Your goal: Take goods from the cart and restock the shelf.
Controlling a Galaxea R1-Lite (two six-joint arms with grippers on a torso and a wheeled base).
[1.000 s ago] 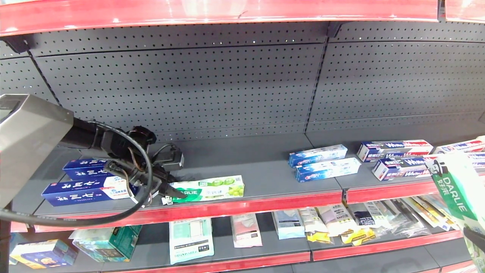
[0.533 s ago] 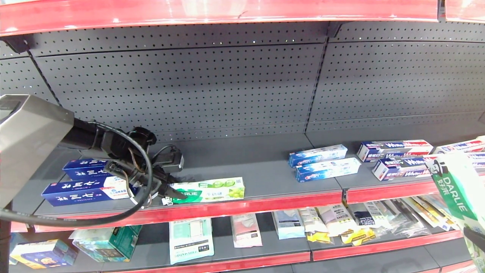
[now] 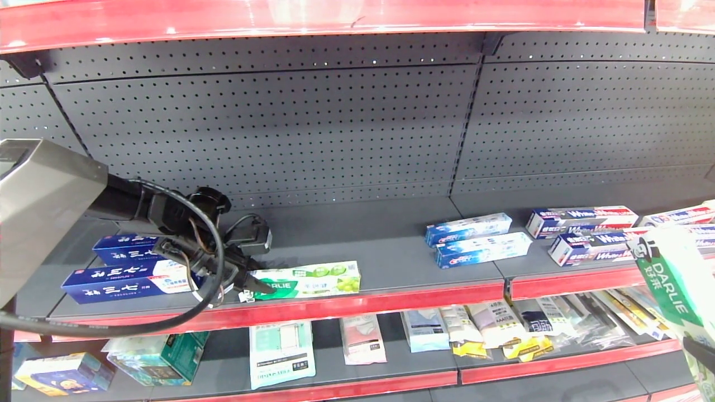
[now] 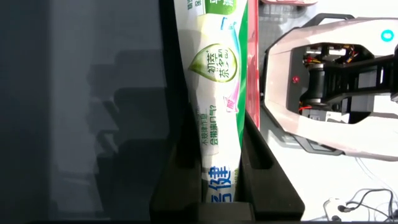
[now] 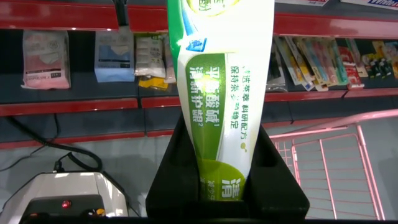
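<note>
Pinching its end, left gripper [image 3: 248, 285] holds green box [image 3: 313, 279] on shelf [image 3: 391, 240]

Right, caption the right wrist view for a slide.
Right gripper shut on a green toothpaste box, red-edged shelves beyond.

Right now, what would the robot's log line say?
left claw: shut on green toothpaste box lying on shelf | right claw: shut on second toothpaste box, not yet on shelf
</note>
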